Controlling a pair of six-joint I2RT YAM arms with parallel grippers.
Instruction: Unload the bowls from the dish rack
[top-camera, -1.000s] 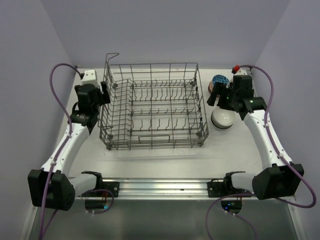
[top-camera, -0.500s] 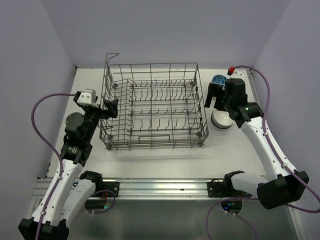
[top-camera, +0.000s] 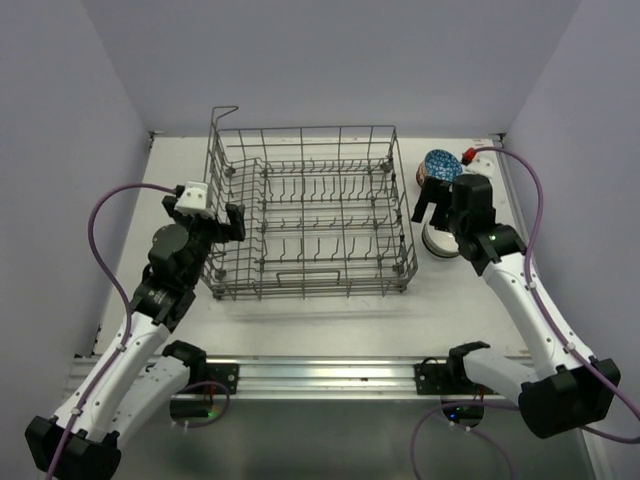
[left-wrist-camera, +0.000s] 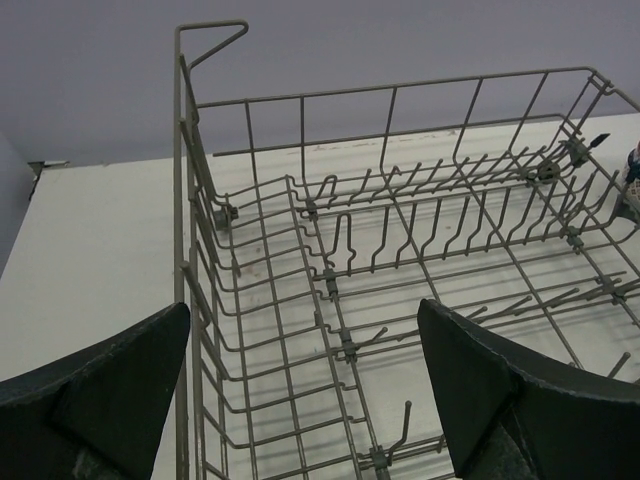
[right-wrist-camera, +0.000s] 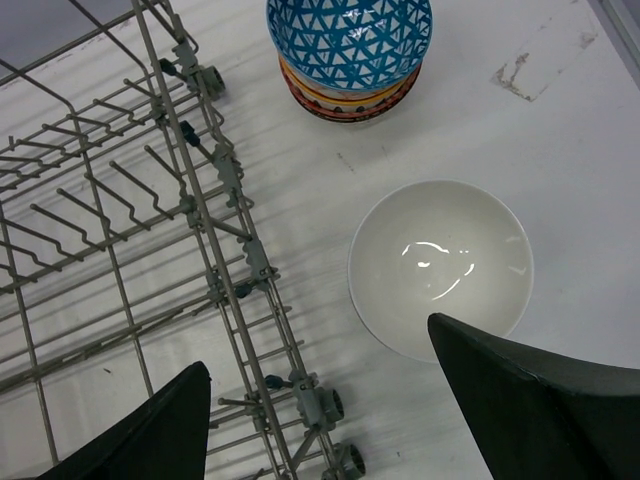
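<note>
While left tool (left-wrist-camera: 305, 385) and right tool (right-wrist-camera: 325, 405) gape empty, bowls (right-wrist-camera: 440, 262) sit just outside the dish rack (top-camera: 305, 285).

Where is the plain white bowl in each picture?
Top external: the white bowl sits right of the dish rack, partly under the right arm.
Left wrist: not in it.
Right wrist: middle right, below the blue bowl.
Shared landmark: the dish rack, seen in all three views.
</note>
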